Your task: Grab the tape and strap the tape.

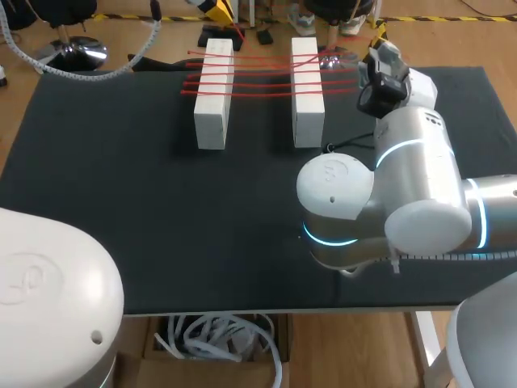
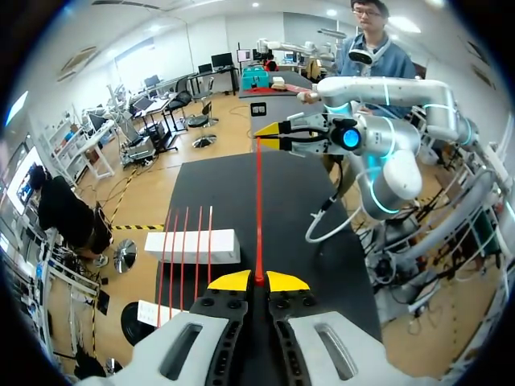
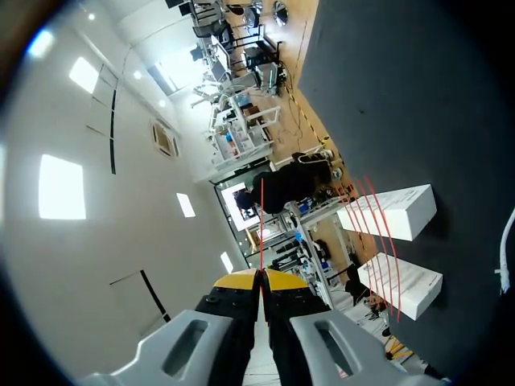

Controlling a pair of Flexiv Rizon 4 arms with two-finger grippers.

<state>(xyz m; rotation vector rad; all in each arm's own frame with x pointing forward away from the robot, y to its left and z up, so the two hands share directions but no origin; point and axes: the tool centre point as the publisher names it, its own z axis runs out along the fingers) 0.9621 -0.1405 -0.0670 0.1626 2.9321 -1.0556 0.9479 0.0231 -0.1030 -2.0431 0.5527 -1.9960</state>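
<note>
Left wrist view: the left gripper (image 2: 257, 281) is pinching one end of the red tape (image 2: 258, 209) between nearly closed fingers (image 2: 231, 281), and the right gripper (image 2: 265, 135) is clamping the other end. Its other strands are lying across two white blocks (image 1: 214, 93) at the table's (image 1: 121, 202) far side.

Black table (image 1: 145, 218): left white block (image 1: 213, 97), right white block (image 1: 308, 93).

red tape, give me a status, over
Both shut on the red tape: left gripper one end, right gripper the other. Tape slack between them. Other red strands lie across the white blocks beside it.
</note>
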